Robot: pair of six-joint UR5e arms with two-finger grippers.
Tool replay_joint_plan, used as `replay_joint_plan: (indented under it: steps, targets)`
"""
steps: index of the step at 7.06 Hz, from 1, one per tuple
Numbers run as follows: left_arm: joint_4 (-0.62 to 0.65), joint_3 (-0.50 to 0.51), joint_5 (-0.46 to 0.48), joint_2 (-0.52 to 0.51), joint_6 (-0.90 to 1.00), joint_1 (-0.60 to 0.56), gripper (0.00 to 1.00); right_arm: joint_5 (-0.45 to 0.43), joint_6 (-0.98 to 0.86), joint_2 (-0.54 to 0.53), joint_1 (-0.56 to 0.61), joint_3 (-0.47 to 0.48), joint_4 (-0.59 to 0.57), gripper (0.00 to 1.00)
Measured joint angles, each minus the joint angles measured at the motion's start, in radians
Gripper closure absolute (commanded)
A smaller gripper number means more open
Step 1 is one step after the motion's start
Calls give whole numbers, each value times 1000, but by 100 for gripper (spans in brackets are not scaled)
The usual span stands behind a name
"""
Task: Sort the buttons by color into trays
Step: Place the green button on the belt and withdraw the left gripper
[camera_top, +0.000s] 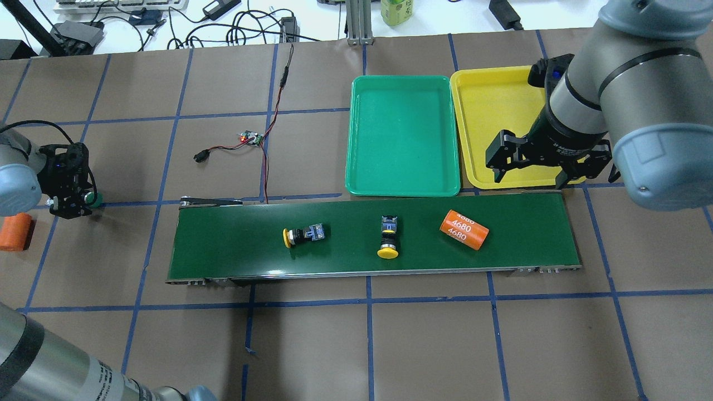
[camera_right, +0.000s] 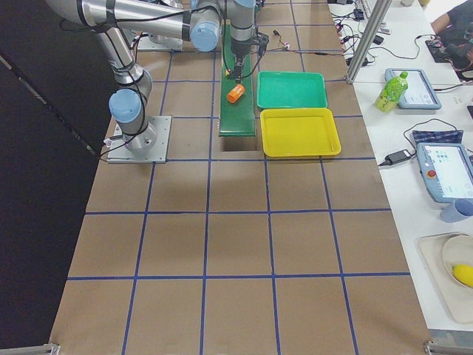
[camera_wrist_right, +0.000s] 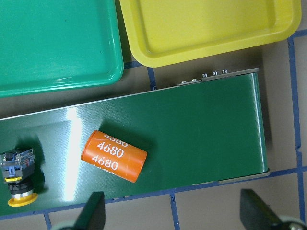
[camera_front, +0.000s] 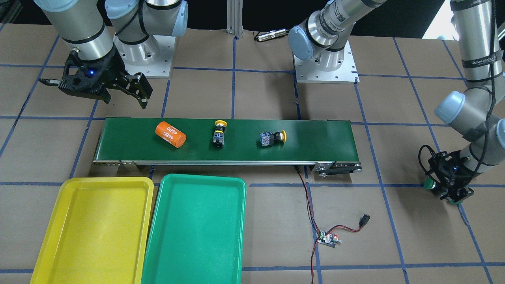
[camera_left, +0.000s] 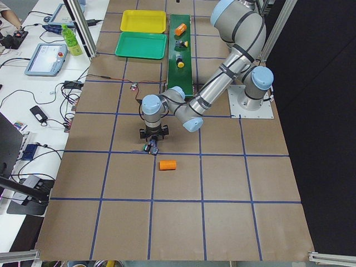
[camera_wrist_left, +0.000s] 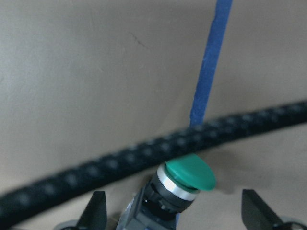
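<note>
The left gripper [camera_wrist_left: 175, 214] straddled a green button [camera_wrist_left: 189, 173] on the bench [camera_wrist_left: 72, 72], fingers [camera_wrist_left: 97, 211] spread; a skewed pinch could squirt it toward one o'clock. The right gripper [camera_top: 530, 177] hung with fingers spread too.

Yellow tray [camera_front: 94, 228], green tray [camera_front: 193, 228], dk-green belt [camera_front: 315, 138], yellow-cap buttons [camera_front: 219, 134].

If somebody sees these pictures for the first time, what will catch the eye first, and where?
The yellow tray and the green tray, side by side next to the long dark green belt, stand out most. On the belt lie an orange cylinder and two yellow buttons. Past the belt's far end, the open left gripper straddles a green button.
</note>
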Motion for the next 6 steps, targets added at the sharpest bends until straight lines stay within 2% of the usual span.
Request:
replay_joint_plan:
  steps: [1,2,4,5,6]
  targets:
    - [-13,-3,2,17,-16,-5,100,-1,-2,0,0,5,-14,14]
    - [-44,-13,4,48,-41,-13,100,-1,-3,1,0,8,-22,15]
    - [-159,-33,6,161,-165,-48,100,3,-3,1,-2,9,-26,13]
    - [-238,-39,5,227,-295,-87,100,5,-4,1,-2,9,-26,0]
    - [-312,-47,5,291,-481,-147,100,4,-7,1,-3,9,-28,0]
